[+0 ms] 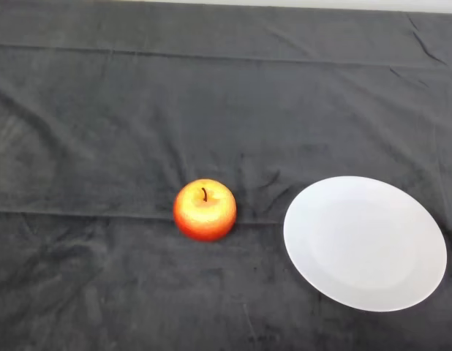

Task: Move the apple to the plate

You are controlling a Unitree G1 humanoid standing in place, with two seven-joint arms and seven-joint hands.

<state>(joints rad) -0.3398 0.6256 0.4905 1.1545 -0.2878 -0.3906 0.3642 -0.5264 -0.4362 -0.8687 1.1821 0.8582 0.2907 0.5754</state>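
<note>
While it waits on the dark cloth [102,110], nothing touches the fruit.
Apple [205,210]: red w/ yellow, stem up (a short dark one), sits near the middle of the cloth, a bit toward the front edge.
Plate [364,243]: white, round, near the front right corner, to the apple's right, close but not touching.

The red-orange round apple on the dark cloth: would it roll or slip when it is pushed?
The red-orange round apple probably rolls easily, being nearly spherical. Its glossy skin may be slippery. The soft wrinkled dark cloth could slow it.
</note>
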